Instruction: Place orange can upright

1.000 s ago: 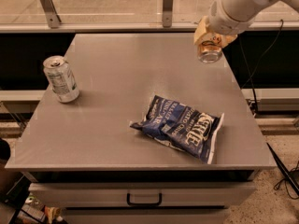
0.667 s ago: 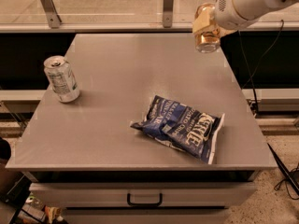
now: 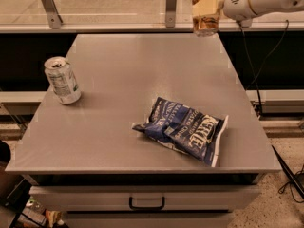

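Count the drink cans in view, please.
2. The orange can is held by the gripper above the table's far right edge; the silver-white can stands upright at the table's left side. None looks hidden.

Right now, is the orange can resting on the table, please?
No, the orange can is held aloft in the gripper at the top right, by the table's far edge.

Silver-white can [image 3: 62,80] upright, table [image 3: 142,56] left; blue chip bag [image 3: 183,129] (crumpled) front-right.

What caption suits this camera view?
Gripper holds the shiny copper-orange metal can above the far edge of the grey table.
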Available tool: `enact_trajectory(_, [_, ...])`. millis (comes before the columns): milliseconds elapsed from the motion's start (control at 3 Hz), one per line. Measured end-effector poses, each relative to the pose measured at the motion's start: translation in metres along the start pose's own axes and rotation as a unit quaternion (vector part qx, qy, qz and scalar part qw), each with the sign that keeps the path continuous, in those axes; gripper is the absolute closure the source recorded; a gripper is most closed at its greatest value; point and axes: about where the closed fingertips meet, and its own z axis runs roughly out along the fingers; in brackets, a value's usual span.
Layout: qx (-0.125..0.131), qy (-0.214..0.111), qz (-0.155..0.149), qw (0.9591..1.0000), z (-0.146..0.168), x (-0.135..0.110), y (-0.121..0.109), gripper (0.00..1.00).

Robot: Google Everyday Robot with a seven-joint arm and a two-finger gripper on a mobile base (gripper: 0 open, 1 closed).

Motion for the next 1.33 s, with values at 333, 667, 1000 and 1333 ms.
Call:
enact_trajectory(333, [-0.03,-0.033,-0.064,0.997,0.009,-0.005,0.006,1.0])
enact_trajectory(667, [-0.051,-0.055,-0.116,0.9904,0.022,-0.003,0.007,1.0])
enact_trajectory(1000, [-0.073,-0.085,-0.161,0.9807,0.035,-0.001,0.0,1.0])
enact_trajectory(1333, [-0.075,-0.085,-0.184,0.9764,0.039,0.0,0.003,1.0])
